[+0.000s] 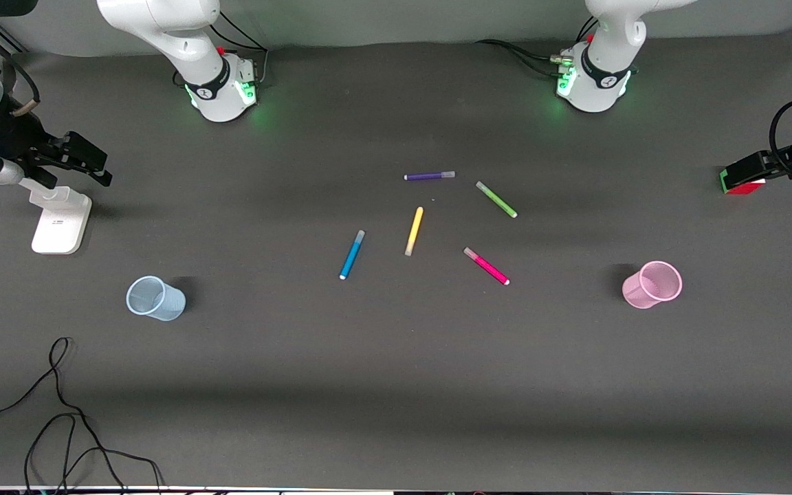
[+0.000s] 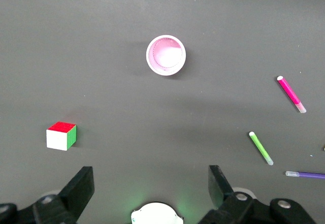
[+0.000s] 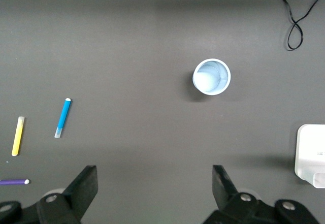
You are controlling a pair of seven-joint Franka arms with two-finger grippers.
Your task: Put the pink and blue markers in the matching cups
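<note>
2 cups stand empty, blue cup (image 1: 155,298) and pink cup (image 1: 652,284) (markers on table); both grippers, left gripper (image 2: 151,188) and right gripper (image 3: 155,188), spread.

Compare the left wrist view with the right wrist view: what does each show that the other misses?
Only the left wrist view shows the pink cup, the pink marker, the green marker and a colored cube. Only the right wrist view shows the blue cup, the blue marker, the yellow marker, a black cable and a white stand. Both show the purple marker at the frame edge, the dark table, and their own open claw: left claw, right claw.
</note>
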